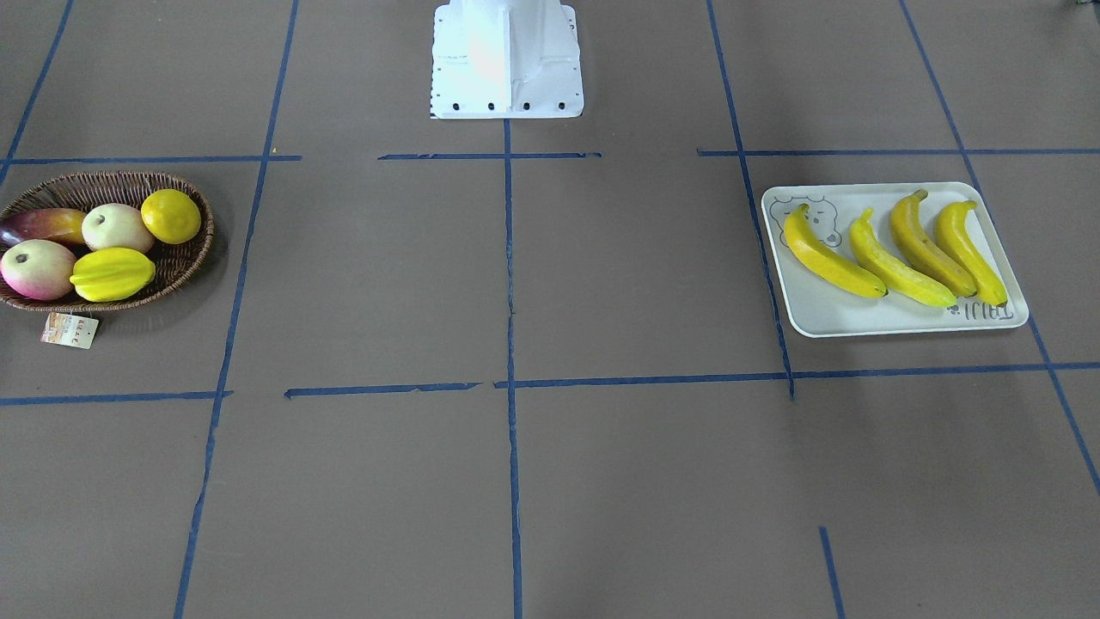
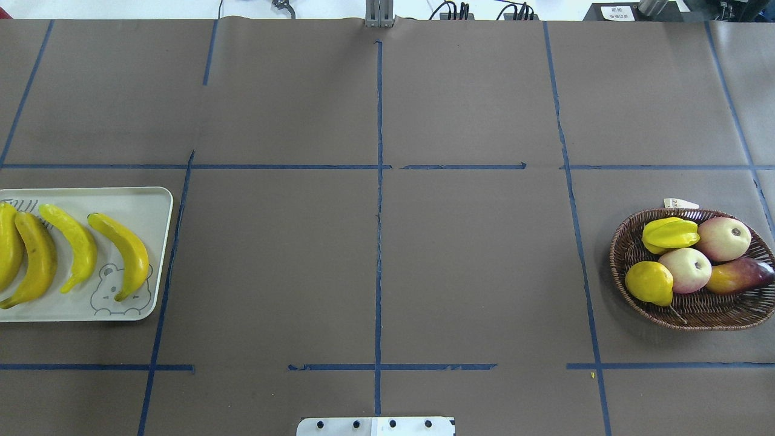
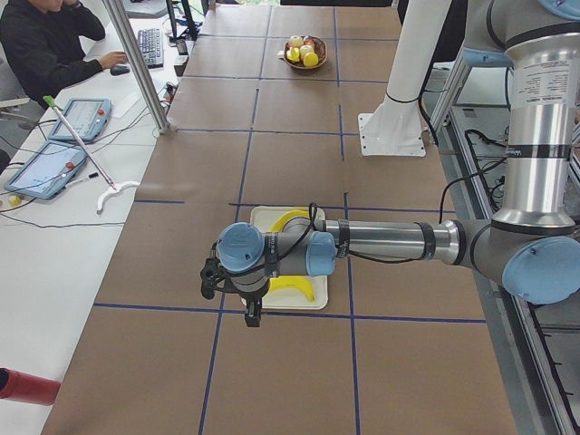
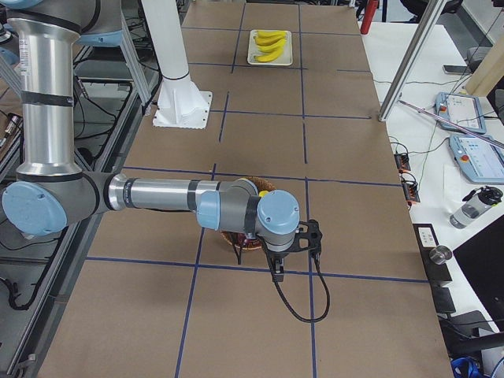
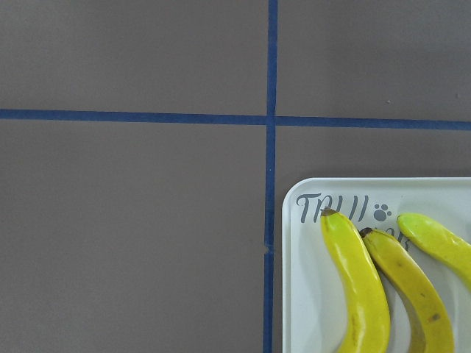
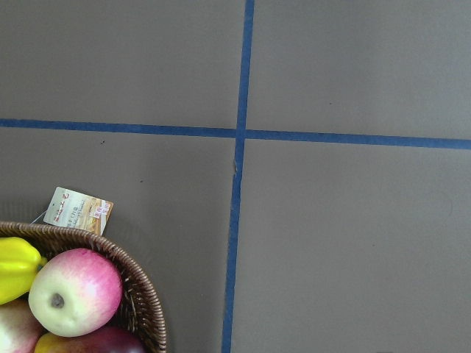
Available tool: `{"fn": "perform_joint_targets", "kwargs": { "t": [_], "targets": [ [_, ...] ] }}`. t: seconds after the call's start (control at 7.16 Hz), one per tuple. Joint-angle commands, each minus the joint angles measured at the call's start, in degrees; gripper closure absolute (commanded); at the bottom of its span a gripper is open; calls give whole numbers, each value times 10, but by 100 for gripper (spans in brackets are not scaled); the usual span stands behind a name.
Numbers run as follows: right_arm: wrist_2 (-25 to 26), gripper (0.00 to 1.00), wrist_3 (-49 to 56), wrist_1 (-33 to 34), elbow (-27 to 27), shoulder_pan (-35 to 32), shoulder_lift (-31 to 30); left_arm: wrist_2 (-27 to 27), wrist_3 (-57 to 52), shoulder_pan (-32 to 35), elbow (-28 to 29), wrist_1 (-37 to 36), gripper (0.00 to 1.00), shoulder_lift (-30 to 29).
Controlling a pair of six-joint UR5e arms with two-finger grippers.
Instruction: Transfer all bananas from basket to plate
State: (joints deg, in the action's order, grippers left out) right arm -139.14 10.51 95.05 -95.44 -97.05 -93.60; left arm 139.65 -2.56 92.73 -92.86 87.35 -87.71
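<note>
The left gripper (image 3: 251, 317) hangs at the plate's (image 1: 825, 314) corner, all four bananas (image 1: 894, 269) on it; the right gripper (image 4: 277, 272) hangs by the basket (image 1: 198, 249) holding apples (image 1: 116, 226), lemon (image 1: 171, 215), starfruit (image 1: 112, 273). Both are wide open.

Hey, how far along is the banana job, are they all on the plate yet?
It looks finished. All four long glossy yellow bananas lie on the flat off-white rectangular bear plate. The shallow dark-brown woven wicker basket holds no banana, only a ridged yellow starfruit, a round yellow lemon, two pink-and-cream apples and a reddish mango. No banana is in hand, and nothing seems left to move.
</note>
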Motion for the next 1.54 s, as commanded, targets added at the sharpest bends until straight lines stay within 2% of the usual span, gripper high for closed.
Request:
{"fn": "perform_joint_targets", "kwargs": {
  "t": [0.0,1.4],
  "targets": [
    [1,0,-1,-1,16,-2,-2,0,0,0,2,0,0,0],
    [-3,0,-1,-3,20,-2,1,0,-2,-1,8,1,0,-2]
  ]
}}
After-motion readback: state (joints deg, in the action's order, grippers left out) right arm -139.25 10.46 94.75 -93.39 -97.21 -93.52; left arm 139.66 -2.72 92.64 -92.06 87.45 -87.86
